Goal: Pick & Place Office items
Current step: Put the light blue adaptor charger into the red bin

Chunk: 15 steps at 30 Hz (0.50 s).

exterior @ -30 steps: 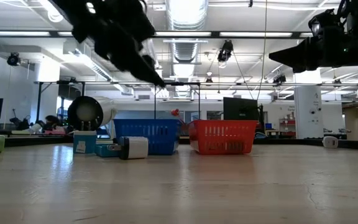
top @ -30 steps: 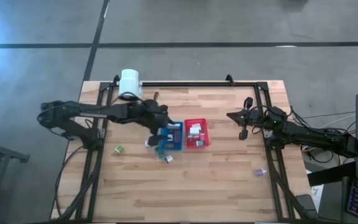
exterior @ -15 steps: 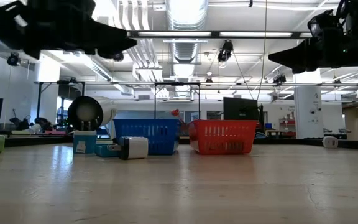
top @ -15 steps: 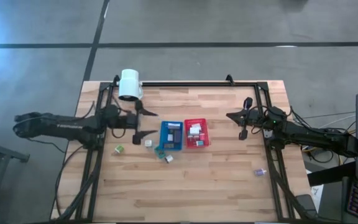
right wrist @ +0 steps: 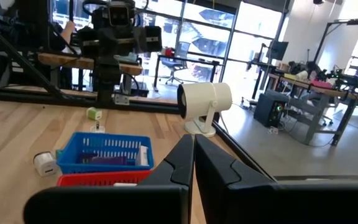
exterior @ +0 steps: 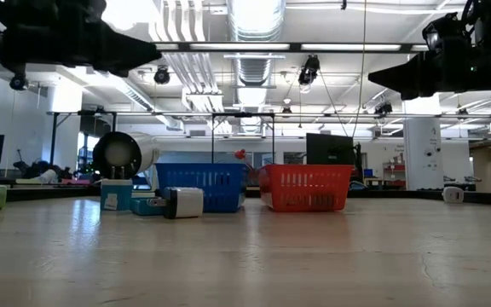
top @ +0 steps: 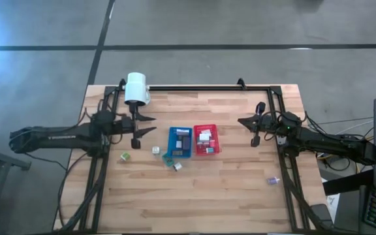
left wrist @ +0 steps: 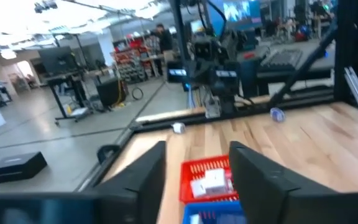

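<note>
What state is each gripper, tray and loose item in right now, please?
left gripper: open, empty, raised left of the trays.
right gripper: shut, empty, waiting right of the trays.
blue tray: holding items.
red tray: holding items.
white block: loose on table.

Grey concrete floor (top: 240, 23) with 2 dark lines across the upper frame. Ceiling strip lights (exterior: 314, 47) and ducts (exterior: 254, 17) overhead. Tall windows (right wrist: 210, 31) behind desks (right wrist: 303, 84).

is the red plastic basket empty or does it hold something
Not empty: the high view shows the red plastic basket holding small white items.
</note>
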Available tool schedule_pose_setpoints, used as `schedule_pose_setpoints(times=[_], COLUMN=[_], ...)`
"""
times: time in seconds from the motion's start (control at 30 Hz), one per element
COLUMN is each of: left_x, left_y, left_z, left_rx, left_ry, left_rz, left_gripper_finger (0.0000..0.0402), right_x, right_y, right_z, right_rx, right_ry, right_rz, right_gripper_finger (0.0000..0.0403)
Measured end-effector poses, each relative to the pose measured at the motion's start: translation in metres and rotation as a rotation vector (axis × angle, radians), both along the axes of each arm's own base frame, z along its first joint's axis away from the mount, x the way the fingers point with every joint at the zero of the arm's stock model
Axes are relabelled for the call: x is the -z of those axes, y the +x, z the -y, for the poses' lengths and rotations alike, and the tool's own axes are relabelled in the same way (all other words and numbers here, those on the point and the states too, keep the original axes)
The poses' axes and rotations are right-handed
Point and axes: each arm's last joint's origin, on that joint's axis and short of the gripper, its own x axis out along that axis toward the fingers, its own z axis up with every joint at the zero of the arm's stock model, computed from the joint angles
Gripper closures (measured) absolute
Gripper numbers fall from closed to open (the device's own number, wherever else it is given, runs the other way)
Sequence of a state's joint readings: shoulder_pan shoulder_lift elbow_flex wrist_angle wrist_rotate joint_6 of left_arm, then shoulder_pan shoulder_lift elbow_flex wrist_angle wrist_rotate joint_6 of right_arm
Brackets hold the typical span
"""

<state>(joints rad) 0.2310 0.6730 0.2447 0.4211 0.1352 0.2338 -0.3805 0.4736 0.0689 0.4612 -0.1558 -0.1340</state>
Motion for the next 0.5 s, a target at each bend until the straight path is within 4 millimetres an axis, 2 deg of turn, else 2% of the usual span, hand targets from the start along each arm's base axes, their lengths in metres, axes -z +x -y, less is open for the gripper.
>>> schedule_pose_setpoints(times=[0.13,0.3,0.43,0.5], left_x=[-0.005,-0.001,-0.002,-0.002], left_y=[-0.007,-0.015,-0.018,-0.019], left_z=[-0.001,-0.003,-0.005,-0.005], left_rx=[-0.017,-0.043,-0.063,-0.069], left_ry=[-0.013,-0.030,-0.051,-0.061], left_rz=[0.040,-0.013,-0.013,-0.008], left_gripper_finger=[0.0284,0.0347,0.0388,0.0397], right_x=[0.000,0.000,0.000,0.000], right_y=[0.000,0.000,0.000,0.000], right_z=[0.000,0.000,0.000,0.000], right_rx=[0.001,0.001,0.001,0.000], right_ry=[-0.003,-0.007,-0.005,0.001], right_rz=[-0.002,-0.003,-0.002,-0.002], right_gripper_finger=[0.0394,0.0394,0.0394,0.0394])
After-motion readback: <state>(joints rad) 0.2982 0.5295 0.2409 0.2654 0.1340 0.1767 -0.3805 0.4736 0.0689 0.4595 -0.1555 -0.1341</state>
